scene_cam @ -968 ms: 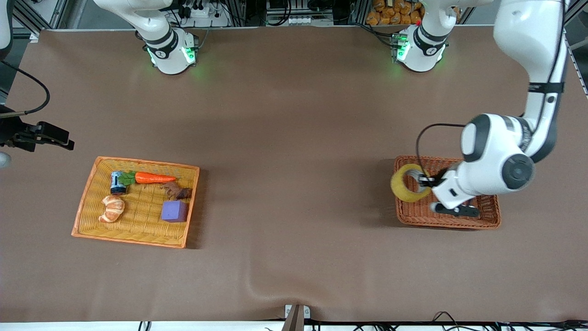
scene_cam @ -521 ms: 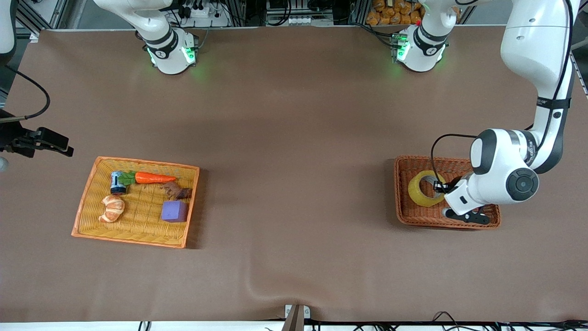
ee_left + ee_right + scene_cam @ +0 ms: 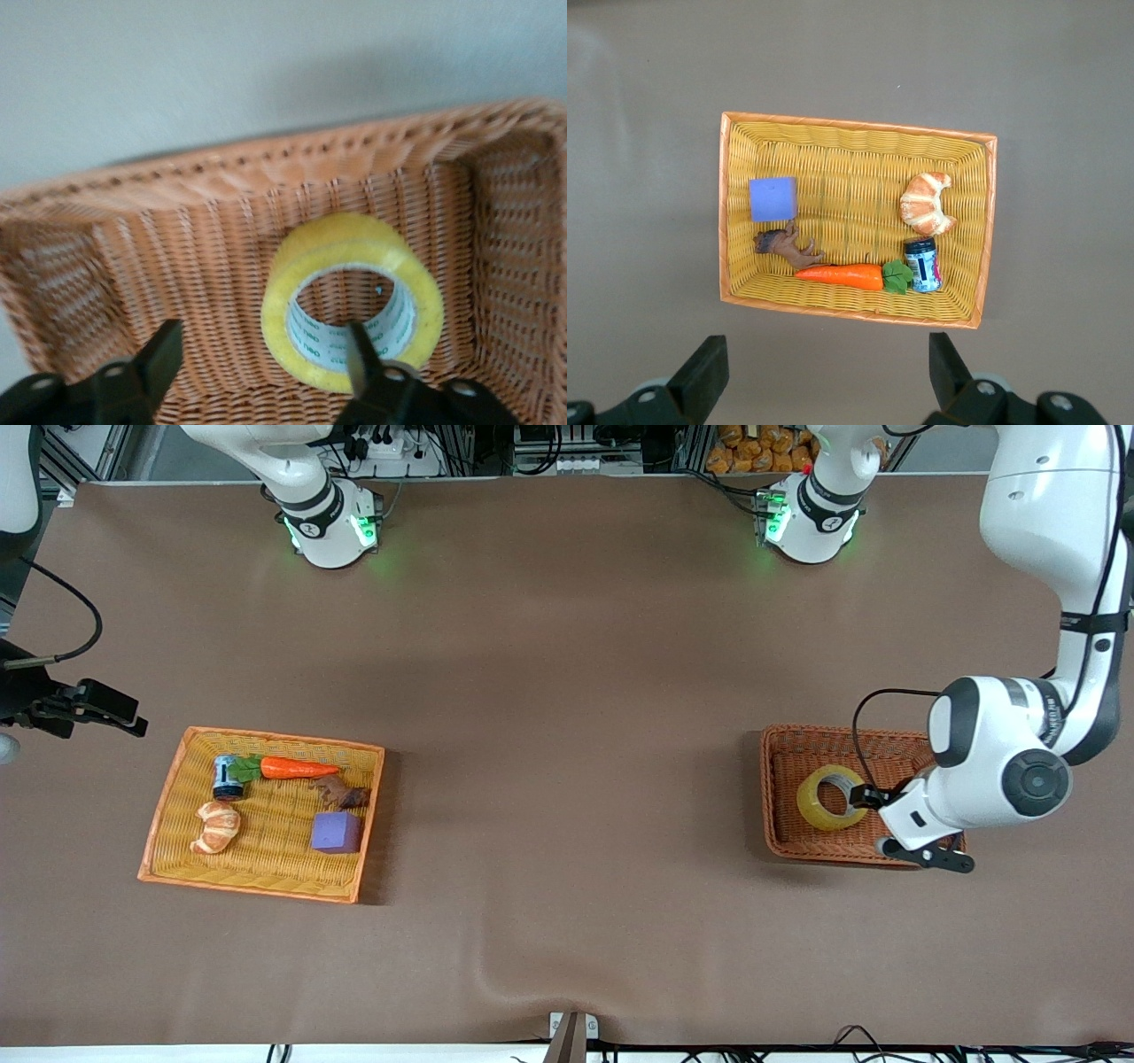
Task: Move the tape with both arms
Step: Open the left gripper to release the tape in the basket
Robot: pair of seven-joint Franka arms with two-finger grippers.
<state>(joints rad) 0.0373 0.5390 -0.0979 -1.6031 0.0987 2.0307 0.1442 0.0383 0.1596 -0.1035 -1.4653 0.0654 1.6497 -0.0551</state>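
Jaws on the left gripper (image 3: 266,372) stand wide apart, gripping nothing; its fingers are above the tape (image 3: 831,797), which lies in the brown wicker basket (image 3: 780,841) near the table's left-arm end, apparently just set down. Toward the right-arm end, the yellow tray (image 3: 168,868) holds a croissant (image 3: 217,827), purple block (image 3: 336,833), carrot (image 3: 297,768) and small can (image 3: 228,778). Over it waits the right gripper (image 3: 824,376), open and empty.

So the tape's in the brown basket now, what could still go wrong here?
The left gripper is open, and its fingers are already above the tape; lifting away should not drag the roll out of the brown basket. The tape lies flat, with its hole facing up. The right gripper waits open above the yellow basket.
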